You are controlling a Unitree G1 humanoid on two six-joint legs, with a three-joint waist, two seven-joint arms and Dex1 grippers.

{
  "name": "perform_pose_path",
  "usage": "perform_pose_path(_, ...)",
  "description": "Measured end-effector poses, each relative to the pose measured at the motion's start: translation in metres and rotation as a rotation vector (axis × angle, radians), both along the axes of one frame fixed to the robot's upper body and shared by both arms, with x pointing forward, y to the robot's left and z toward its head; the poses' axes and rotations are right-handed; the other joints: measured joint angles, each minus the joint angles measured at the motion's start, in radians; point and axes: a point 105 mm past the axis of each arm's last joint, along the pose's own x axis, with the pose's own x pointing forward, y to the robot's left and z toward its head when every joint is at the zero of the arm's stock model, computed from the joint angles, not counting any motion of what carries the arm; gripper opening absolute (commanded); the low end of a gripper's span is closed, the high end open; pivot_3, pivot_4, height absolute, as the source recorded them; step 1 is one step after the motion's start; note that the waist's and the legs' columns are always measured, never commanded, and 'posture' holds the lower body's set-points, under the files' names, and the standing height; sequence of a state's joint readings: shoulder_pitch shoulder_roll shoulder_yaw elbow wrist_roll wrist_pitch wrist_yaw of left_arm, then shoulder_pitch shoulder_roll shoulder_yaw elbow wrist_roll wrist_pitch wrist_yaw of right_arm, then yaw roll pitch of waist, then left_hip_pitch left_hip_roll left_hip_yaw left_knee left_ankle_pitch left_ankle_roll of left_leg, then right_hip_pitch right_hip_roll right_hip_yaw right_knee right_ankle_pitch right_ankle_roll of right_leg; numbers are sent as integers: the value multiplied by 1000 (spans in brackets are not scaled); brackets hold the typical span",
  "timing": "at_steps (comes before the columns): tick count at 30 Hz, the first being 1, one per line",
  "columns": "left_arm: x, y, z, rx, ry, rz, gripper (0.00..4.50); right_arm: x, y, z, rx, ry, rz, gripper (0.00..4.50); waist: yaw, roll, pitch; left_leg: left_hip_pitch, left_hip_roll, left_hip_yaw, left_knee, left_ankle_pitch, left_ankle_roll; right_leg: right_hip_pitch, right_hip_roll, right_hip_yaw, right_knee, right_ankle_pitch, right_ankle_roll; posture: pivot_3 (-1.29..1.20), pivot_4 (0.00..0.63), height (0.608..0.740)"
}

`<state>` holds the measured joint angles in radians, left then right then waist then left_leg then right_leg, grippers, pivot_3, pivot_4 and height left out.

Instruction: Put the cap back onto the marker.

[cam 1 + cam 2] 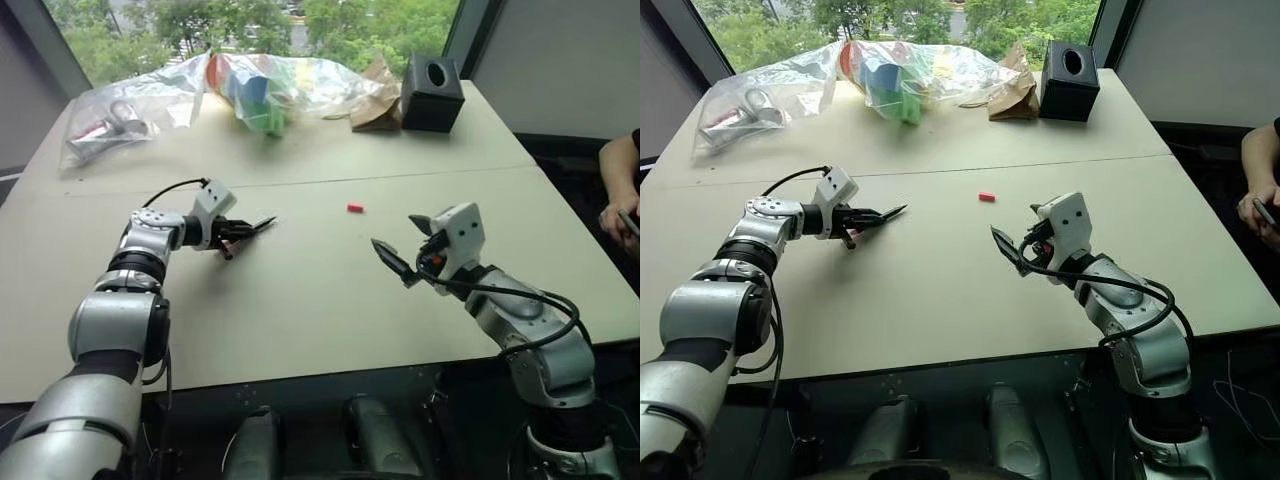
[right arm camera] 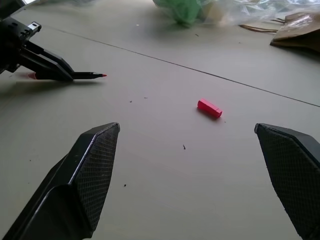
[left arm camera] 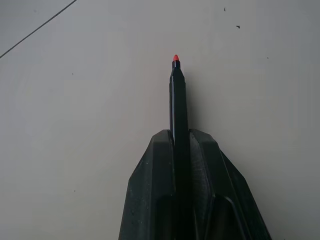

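The marker (image 3: 178, 100) is a slim black stick with a small red tip. My left gripper (image 1: 250, 228) is shut on it, holding it low over the left part of the table (image 1: 300, 300), with the tip sticking out past the fingers toward the right. The cap (image 1: 355, 208), a tiny red-pink cylinder, lies loose on the table to the right of the marker tip. In the right wrist view the cap (image 2: 209, 108) lies ahead of my right gripper (image 2: 187, 127), whose fingers stand wide open with nothing between them. That gripper (image 1: 400, 238) hovers near the cap's right, closer to me.
At the far edge lie clear plastic bags (image 1: 270, 85) of coloured items, a brown paper bag (image 1: 375, 105) and a black tissue box (image 1: 432, 92). Another bag (image 1: 115, 118) lies far left. A person's hand (image 1: 620, 195) rests at the right edge. A seam crosses the table.
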<state>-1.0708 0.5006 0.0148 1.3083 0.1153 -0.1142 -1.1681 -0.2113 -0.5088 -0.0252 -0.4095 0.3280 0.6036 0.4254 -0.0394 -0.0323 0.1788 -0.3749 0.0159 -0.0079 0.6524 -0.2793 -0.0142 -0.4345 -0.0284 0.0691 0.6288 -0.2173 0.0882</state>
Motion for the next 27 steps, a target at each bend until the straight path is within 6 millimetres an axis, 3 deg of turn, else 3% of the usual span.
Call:
perform_pose_path(3, 0, -11, 22, -16, -50, -94, 34, 16, -20, -13, -103, 4, 7, 4500, 0, -2, 1, 0, 0, 0, 1, 0, 0, 0, 0, 0, 0, 0, 0, 0, 150, 739)
perform_pose_path(7, 0, -24, 61, -4, -153, -223, 34, 50, -31, -10, -150, -36, 34, 4500, -11, -1, 1, 1, 0, 0, 0, 0, 0, 0, 1, 0, 0, 0, 0, 0, 150, 739)
perform_pose_path(11, -8, -20, 72, 31, -171, -297, 34, 82, -33, -7, -127, -44, 39, 4500, -29, -1, 1, 1, 0, 0, -3, 0, 0, -1, 1, 0, 1, 0, 0, 0, 150, 739)
perform_pose_path(14, -15, -14, 72, 55, -164, -327, 34, 98, -24, -11, -89, -29, 70, 4500, -35, -1, 2, 0, 0, 0, -3, 0, 0, -2, 1, 0, 1, 0, 0, 0, 150, 739)
perform_pose_path(19, -25, 6, 62, 88, -129, -303, 34, 114, 10, -19, -53, 11, 163, 4500, -35, 0, 2, -1, 1, 0, -3, 0, 0, -4, 0, 1, 3, 0, 0, 0, 150, 739)
perform_pose_path(27, -49, 38, 53, 136, -75, -257, 34, 120, 51, -33, -50, 85, 249, 4500, -33, 0, 2, -1, 1, 0, -3, 0, 0, -5, -1, 0, 4, 0, -1, 0, 150, 739)
